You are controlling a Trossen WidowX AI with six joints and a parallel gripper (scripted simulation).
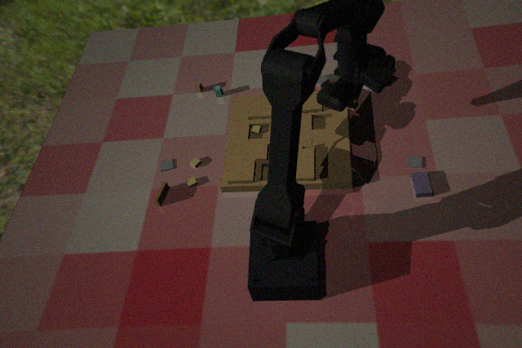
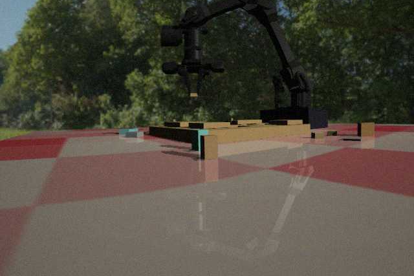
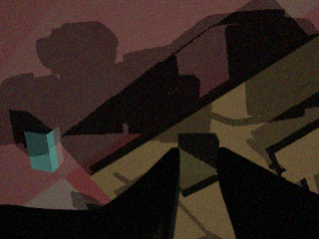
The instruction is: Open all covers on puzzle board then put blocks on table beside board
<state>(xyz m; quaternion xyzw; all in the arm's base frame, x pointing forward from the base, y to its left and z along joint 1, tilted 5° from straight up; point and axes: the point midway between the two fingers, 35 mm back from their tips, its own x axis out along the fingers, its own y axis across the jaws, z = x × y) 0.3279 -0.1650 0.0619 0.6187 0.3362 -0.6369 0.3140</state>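
My gripper (image 2: 193, 91) (image 3: 197, 154) is shut on a small yellow block (image 2: 193, 94) (image 3: 196, 161), held well above the board near its far right corner. The wooden puzzle board (image 1: 240, 150) (image 2: 253, 132) lies flat on the table. Another yellow block (image 1: 255, 129) sits in a far-left well. A well (image 1: 319, 122) at the far right is uncovered and looks empty. A cover (image 1: 305, 163) lies at the near side; a near-left well is partly uncovered. Two yellow blocks (image 1: 195, 162) (image 1: 192, 182) rest on the table left of the board. The arm hides the board's middle.
Left of the board stand a teal block (image 1: 218, 90) (image 2: 203, 138), a small wooden block (image 1: 200, 87) (image 2: 209, 147), a grey tile (image 1: 168, 165) and a wooden slab (image 1: 162, 193). Right are a grey tile (image 1: 415, 162) and purple block (image 1: 422, 184). Another teal block (image 2: 128, 131) (image 3: 42, 150) lies beyond.
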